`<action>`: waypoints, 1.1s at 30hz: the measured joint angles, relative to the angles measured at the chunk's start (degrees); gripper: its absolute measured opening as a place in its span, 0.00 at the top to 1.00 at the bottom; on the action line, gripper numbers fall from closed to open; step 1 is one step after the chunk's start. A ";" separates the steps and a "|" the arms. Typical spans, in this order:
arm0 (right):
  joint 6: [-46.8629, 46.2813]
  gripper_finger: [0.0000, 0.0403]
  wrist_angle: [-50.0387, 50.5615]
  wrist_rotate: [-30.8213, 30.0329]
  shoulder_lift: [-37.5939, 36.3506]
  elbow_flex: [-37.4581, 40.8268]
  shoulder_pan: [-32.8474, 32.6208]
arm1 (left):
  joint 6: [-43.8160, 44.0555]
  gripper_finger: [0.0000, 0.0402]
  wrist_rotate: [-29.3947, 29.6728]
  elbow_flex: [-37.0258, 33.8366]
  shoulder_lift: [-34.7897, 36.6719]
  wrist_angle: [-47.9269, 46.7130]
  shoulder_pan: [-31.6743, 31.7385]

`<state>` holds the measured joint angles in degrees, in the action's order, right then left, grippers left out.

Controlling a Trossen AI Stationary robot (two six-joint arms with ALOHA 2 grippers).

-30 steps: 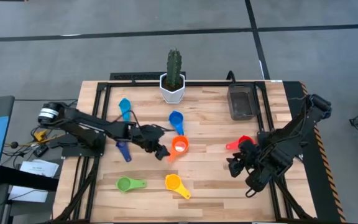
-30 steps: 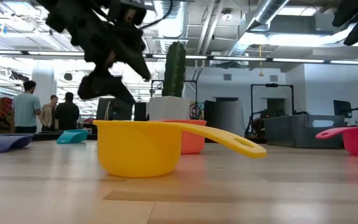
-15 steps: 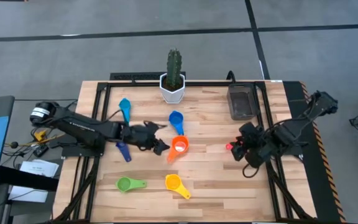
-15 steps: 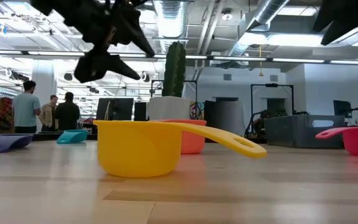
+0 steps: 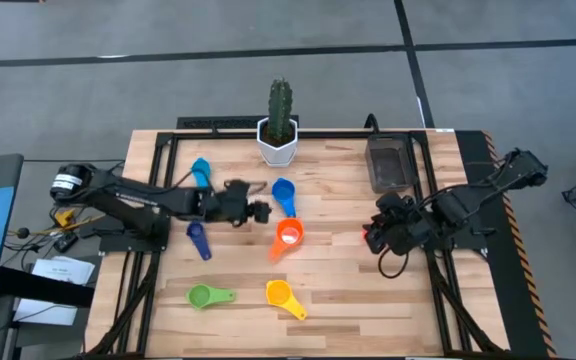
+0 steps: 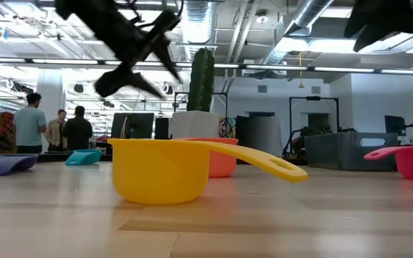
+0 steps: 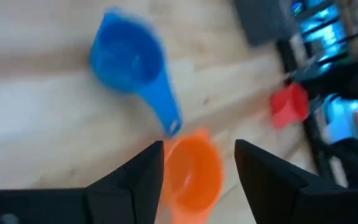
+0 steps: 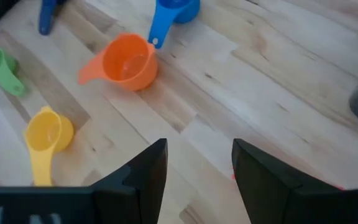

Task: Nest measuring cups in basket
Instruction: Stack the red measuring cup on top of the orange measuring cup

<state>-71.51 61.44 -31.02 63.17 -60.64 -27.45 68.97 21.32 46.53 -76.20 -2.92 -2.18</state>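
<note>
Pale wooden planks are forming the table [image 5: 338, 290], framed by black rails, with grey floor around it and an open workshop showing beyond in the low view, where three people [image 6: 31, 122] are standing far off.

Seven measuring cups are lying scattered on the wood, none in the basket [image 5: 389, 165]. That dark grey bin is sitting at the far right of the table, well apart from most cups. One light blue cup [image 5: 201, 170] is lying far left, one blue cup [image 5: 284, 192] near the middle with the orange cup [image 5: 288, 235] just beside its handle end, one dark blue cup [image 5: 197, 240] to the left, and one green cup [image 5: 204, 296] and one yellow cup [image 5: 282, 296] along the near edge. One red cup [image 5: 370, 238] is mostly hiding under the right gripper [image 5: 385, 225].

The left gripper [image 5: 255, 212] is hovering above the table between the dark blue and blue cups, its fingers [image 7: 135, 180] parted and grasping nothing; its wrist view is looking down on the blue and orange cups. The right gripper is hanging over the red cup, fingers [image 8: 145, 171] apart, with nothing visibly gripped.

One white hexagonal pot [image 5: 278, 143] with a single cactus [image 5: 281, 108] is standing at the far edge, between the light blue cup and the basket.
</note>
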 joint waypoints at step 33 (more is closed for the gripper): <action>-19.25 0.53 20.83 4.07 -11.61 -0.02 -9.30 | -38.35 0.54 -28.41 59.22 -52.91 2.77 6.11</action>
<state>-90.76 82.27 -26.95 51.56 -60.66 -36.75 30.62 -7.09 105.75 -129.11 -0.14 3.93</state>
